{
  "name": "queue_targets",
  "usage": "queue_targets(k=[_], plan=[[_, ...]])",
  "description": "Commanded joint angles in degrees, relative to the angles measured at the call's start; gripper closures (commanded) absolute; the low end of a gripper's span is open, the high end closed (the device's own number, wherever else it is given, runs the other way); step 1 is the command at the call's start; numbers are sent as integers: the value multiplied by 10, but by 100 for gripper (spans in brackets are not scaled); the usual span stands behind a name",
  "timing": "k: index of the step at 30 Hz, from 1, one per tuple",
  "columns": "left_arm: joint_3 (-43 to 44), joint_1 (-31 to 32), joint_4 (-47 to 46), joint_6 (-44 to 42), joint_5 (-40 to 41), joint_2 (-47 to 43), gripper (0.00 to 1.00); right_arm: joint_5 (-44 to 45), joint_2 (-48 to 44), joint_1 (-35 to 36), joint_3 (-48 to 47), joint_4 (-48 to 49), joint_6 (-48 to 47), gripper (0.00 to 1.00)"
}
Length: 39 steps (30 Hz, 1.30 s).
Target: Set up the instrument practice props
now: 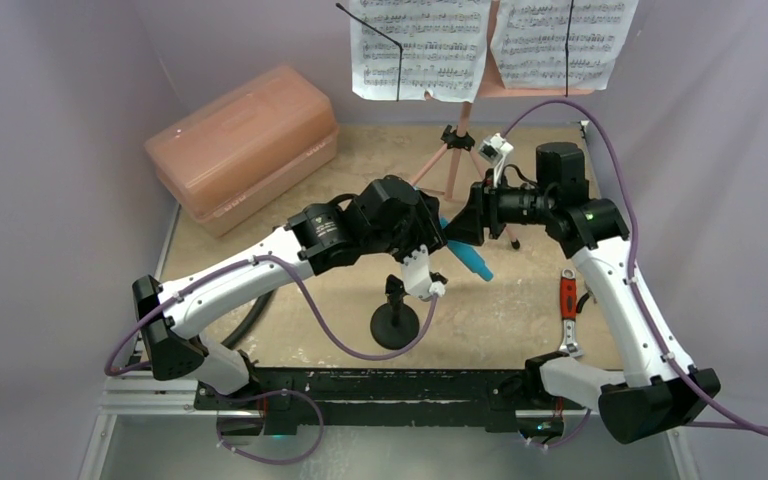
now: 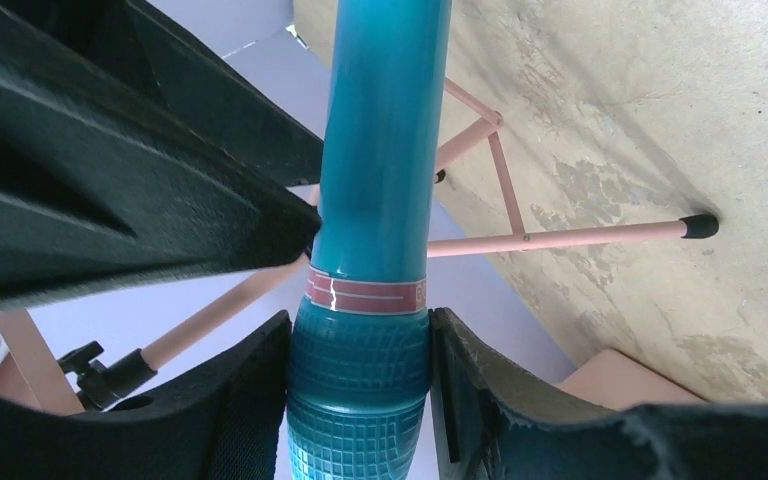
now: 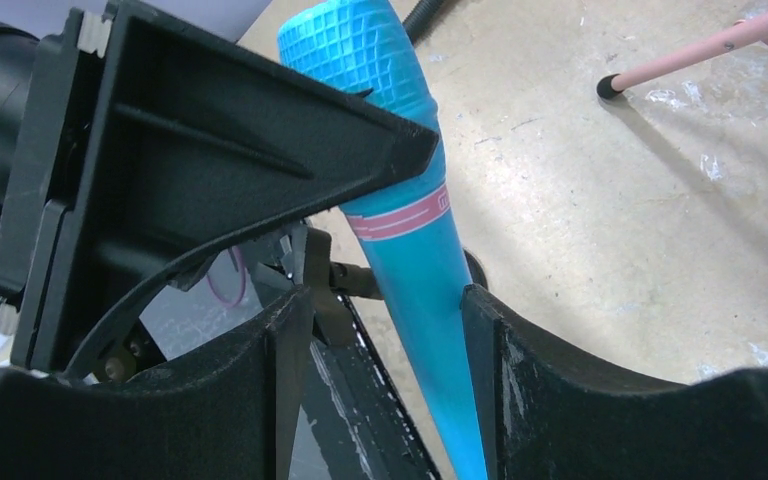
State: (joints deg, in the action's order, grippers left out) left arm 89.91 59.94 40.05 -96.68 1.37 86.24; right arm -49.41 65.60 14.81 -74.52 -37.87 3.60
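The cyan toy microphone hangs tilted above the table between both arms. My left gripper is shut on its gridded head, both pads pressed against it. My right gripper stands open around the tapered handle; the right finger touches it and a gap remains on the left side. The black round-based mic stand stands upright on the table just below the left gripper. The pink music stand stands at the back on tripod legs, with two white sheet-music pages on it.
A large translucent pink case lies at the back left. A red-handled tool lies near the right arm. One tripod leg with a black foot reaches toward the middle of the table. A black hose curves by the left arm.
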Motion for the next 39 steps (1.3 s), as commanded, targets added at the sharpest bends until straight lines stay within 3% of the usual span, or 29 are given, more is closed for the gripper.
queue_targets(k=[1, 9, 13, 15, 17, 23, 28, 39], plan=[[40, 21, -36, -8, 0, -13, 100, -3, 0, 21, 11, 11, 14, 41], [50, 40, -50, -1, -6, -11, 100, 12, 15, 42, 24, 29, 10, 42], [55, 41, -44, -1, -3, -7, 100, 9, 20, 44, 23, 31, 6, 56], [56, 40, -36, -5, 0, -5, 100, 14, 22, 44, 17, 27, 3, 57], [58, 40, -25, -11, 6, -2, 100, 20, 23, 44, 9, 22, -3, 55], [60, 41, -9, -23, 17, -2, 100, 21, 26, 44, -4, 12, -8, 32], [60, 41, -6, -27, 21, -2, 100, 33, 30, 44, -20, 9, -15, 22], [56, 41, 10, -30, 35, -4, 100, 16, 45, 44, -54, 0, -24, 32]])
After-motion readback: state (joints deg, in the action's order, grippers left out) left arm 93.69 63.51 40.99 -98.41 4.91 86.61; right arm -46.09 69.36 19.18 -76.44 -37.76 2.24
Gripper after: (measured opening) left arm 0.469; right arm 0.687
